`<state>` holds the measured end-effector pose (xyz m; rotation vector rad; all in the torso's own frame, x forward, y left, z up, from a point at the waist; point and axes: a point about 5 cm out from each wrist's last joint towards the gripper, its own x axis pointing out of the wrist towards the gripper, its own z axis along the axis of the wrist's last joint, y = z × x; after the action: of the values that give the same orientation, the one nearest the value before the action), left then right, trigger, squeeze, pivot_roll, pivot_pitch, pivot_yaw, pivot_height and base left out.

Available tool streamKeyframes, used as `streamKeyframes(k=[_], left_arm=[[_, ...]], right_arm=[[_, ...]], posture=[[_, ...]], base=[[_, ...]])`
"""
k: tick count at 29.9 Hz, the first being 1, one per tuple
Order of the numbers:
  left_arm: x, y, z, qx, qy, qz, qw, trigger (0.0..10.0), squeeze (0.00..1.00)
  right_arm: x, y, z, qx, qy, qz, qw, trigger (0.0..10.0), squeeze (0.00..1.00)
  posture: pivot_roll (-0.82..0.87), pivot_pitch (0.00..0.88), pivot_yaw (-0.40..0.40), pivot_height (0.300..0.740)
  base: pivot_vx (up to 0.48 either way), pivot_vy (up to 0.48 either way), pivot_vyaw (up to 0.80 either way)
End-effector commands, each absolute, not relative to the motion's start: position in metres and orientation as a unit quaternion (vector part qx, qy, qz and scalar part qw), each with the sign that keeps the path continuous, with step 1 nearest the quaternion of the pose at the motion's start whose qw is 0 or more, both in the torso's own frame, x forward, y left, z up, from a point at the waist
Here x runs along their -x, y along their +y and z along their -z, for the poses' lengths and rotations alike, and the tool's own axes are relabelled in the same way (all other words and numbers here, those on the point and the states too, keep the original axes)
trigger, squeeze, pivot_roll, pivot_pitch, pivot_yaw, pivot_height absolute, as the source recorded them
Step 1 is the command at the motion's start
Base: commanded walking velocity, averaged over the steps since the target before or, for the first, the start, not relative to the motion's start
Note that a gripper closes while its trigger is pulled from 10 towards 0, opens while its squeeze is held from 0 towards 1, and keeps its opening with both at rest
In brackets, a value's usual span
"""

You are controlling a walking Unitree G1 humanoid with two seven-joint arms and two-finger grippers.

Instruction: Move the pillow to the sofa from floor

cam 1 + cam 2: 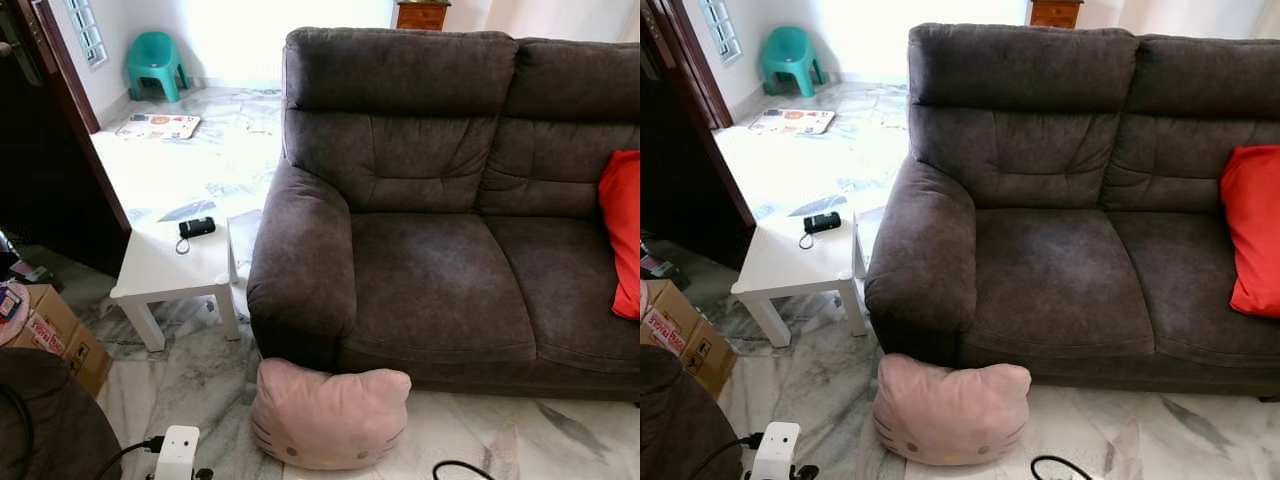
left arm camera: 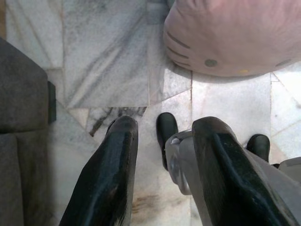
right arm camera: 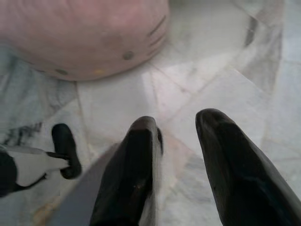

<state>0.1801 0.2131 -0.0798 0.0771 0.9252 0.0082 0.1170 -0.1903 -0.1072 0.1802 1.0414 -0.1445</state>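
A pink cat-face pillow [image 1: 330,415] lies on the marble floor, leaning against the front of the dark brown sofa [image 1: 440,270] below its left armrest. The sofa's left seat [image 1: 1060,275] is bare. In the left wrist view my left gripper [image 2: 167,125] hangs open above the floor, a short way from the pillow [image 2: 235,37], with nothing between its fingers. In the right wrist view my right gripper [image 3: 178,120] is open too, apart from the pillow [image 3: 80,37] and holding nothing.
A red cushion [image 1: 1255,225] rests on the sofa's right seat. A white side table [image 1: 165,265] with a black device [image 1: 196,227] stands left of the sofa. A cardboard box [image 1: 55,335] lies on the floor nearby.
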Motion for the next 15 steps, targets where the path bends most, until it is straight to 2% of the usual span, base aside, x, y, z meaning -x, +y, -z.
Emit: streamKeyframes(k=[1,6,15], left_arm=[[-0.18,0.212,0.08,-0.031,0.441,-0.006,0.897,10.0,0.0],[-0.18,0.212,0.08,-0.03,0.439,-0.005,0.898,10.0,0.0],[-0.18,0.212,0.079,-0.029,0.439,-0.006,0.898,10.0,0.0]], right_arm=[[-0.122,-0.185,0.107,-0.086,0.496,0.069,0.861,10.0,0.0],[-0.135,-0.162,0.105,-0.091,0.491,0.058,0.865,10.0,0.0],[-0.145,-0.143,0.102,-0.093,0.489,0.05,0.866,10.0,0.0]], posture=[[0.05,0.0,-0.039,0.74],[0.05,0.0,-0.043,0.74],[0.05,0.0,-0.045,0.74]], base=[[0.0,0.0,0.0],[0.0,0.0,0.0],[0.027,0.0,0.0]])
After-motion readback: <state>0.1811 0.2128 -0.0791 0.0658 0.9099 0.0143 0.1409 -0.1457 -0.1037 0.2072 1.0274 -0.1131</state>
